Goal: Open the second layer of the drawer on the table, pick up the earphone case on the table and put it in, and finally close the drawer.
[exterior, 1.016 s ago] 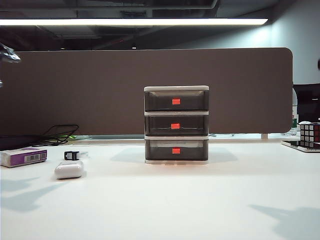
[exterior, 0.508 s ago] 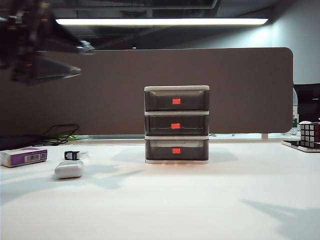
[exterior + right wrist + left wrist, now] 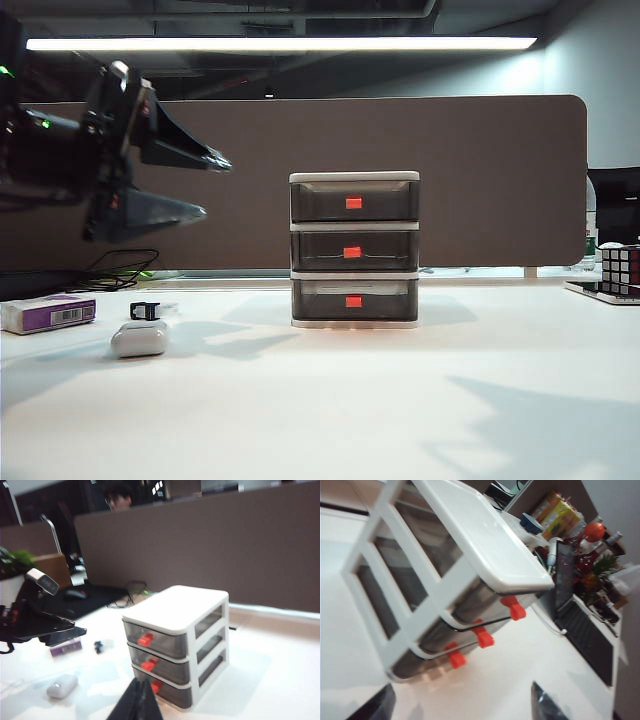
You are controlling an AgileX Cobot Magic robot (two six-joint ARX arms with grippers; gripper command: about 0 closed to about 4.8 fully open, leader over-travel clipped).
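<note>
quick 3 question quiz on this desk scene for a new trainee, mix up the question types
1. True or false: all three tiers of the drawer are shut.
2. What lies nearest the earphone case? A) black clip B) purple box C) cube
3. Which gripper hangs high at the exterior view's left, and how do its jaws stand?

Key:
1. True.
2. A.
3. The left gripper, jaws open and empty. The right gripper shows only its fingertips together, in its wrist view.

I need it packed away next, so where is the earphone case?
In the exterior view the earphone case lies on the table at the left, just before a small black clip, left of the drawer.
</note>
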